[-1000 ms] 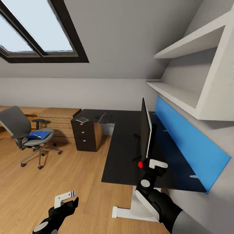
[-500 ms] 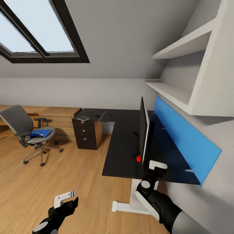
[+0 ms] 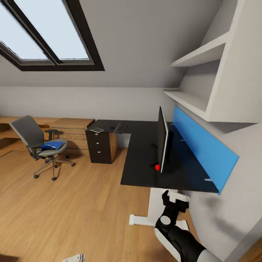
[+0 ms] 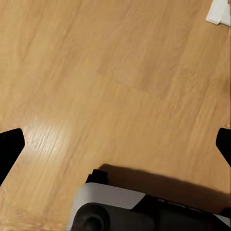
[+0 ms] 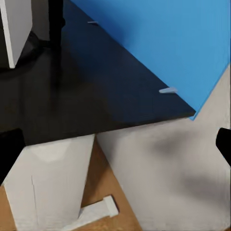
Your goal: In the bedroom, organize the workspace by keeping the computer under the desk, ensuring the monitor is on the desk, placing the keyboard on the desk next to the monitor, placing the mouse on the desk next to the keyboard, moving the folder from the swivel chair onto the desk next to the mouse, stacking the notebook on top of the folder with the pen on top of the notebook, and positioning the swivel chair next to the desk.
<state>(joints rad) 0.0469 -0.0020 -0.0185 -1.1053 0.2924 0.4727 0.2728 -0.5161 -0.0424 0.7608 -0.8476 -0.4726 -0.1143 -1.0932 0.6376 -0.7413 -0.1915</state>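
Both hands are spread wide and empty, the right hand [image 3: 175, 199] near the desk [image 3: 142, 171], the monitor [image 3: 162, 143] standing on it.

Non-task fixtures: attic room surroundings.
A dark-framed skylight [image 3: 51, 34] sits in the sloped grey ceiling. Two white wall shelves [image 3: 196, 58] are mounted one above the other on the right-hand wall, above a bright blue wall panel [image 3: 202, 149] that runs along that wall. A light wooden chest [image 3: 72, 129] stands against the far wall. The floor is light wood plank [image 3: 72, 214].
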